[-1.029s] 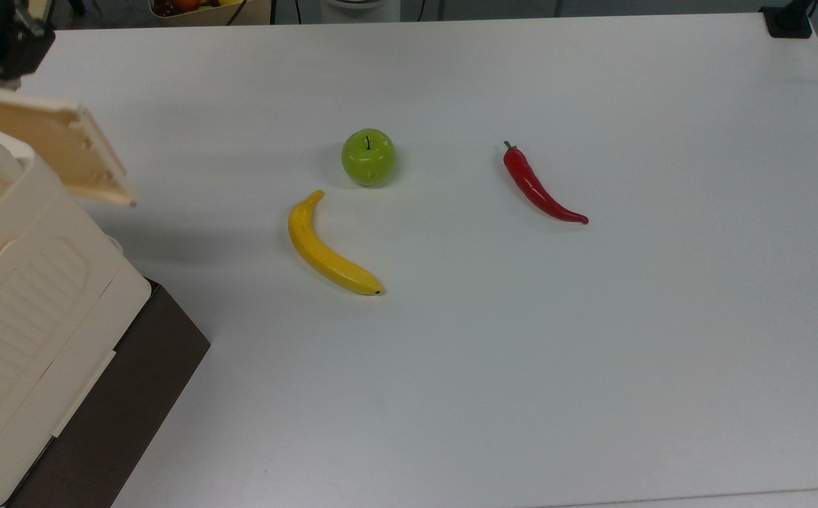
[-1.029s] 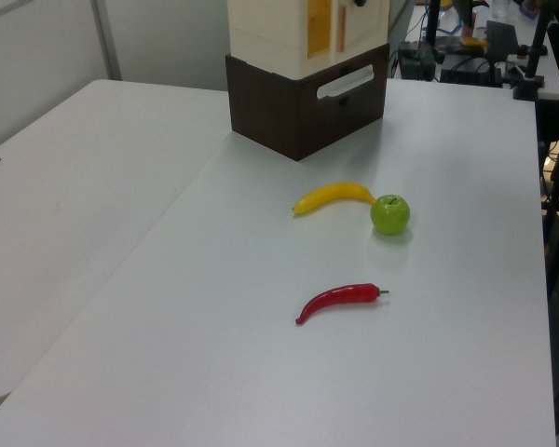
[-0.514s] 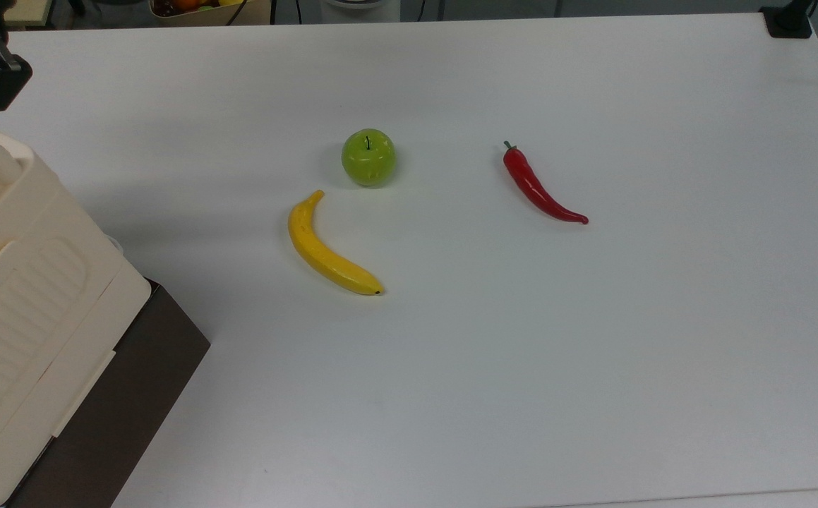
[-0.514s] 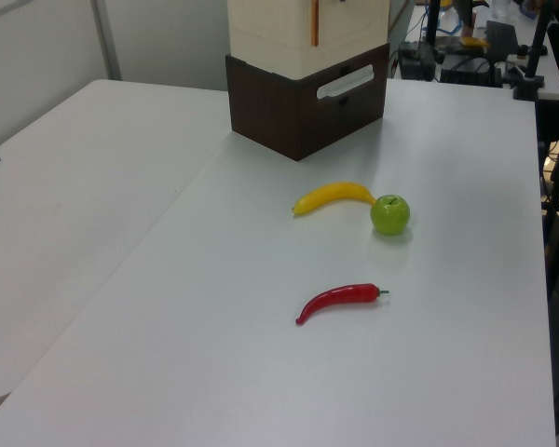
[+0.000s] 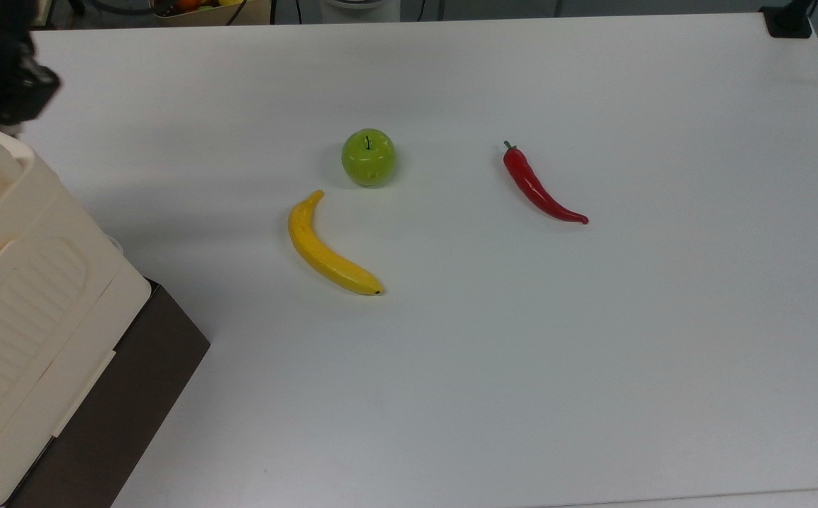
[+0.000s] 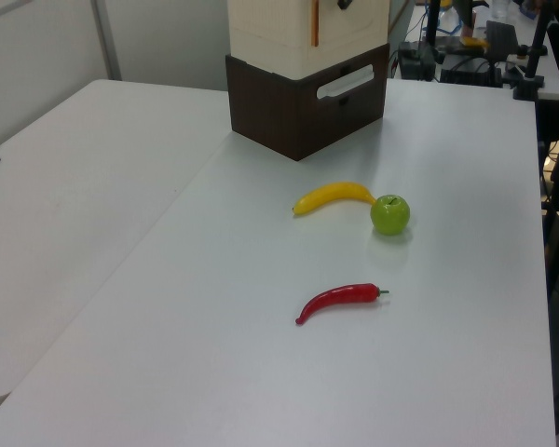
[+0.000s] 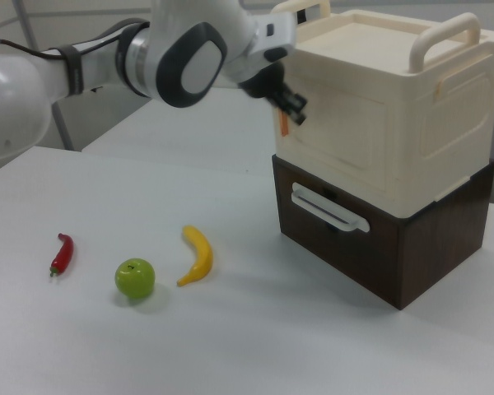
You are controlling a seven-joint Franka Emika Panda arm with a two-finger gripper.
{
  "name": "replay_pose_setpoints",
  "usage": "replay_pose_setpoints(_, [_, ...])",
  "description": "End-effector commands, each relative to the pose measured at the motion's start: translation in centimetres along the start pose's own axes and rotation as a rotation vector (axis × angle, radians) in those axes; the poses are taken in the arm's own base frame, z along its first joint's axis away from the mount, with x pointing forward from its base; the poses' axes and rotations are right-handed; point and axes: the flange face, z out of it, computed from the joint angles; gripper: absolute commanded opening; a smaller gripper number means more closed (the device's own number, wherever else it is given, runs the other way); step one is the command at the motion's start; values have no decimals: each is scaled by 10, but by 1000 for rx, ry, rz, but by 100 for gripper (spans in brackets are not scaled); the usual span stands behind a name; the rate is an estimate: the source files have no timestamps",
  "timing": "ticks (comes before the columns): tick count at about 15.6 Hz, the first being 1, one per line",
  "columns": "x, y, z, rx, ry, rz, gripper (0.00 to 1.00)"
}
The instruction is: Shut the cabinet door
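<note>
Door [image 7: 339, 136] has swung flush against the cabinet [image 7: 379, 123] since a second ago. Gripper [image 7: 286, 103] sits by its edge, jaws shut on nothing. One firm nudge, then back off.

No readable text, labels, brands, numbers or signs – none on cabinet [image 7: 379, 123], cabinet door [image 7: 333, 123], fruits or tabletop [image 5: 592, 353].
</note>
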Motion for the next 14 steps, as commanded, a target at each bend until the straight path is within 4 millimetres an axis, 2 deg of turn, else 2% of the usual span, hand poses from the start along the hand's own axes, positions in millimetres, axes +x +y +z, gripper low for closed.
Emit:
replay_pose_setpoints(1, [-39,-44,-21,-38,-190,-148,1])
replay_pose_setpoints(6, [-88,-108,-45,-20,-437,-366,1])
replay_pose_setpoints(10, [-130,-156,-68,-9,-554,-490,1])
replay_pose_setpoints(12, [-147,-166,-78,-3,-587,-526,1])
replay_pose_setpoints(14, [-159,-166,-83,7,-603,-530,1])
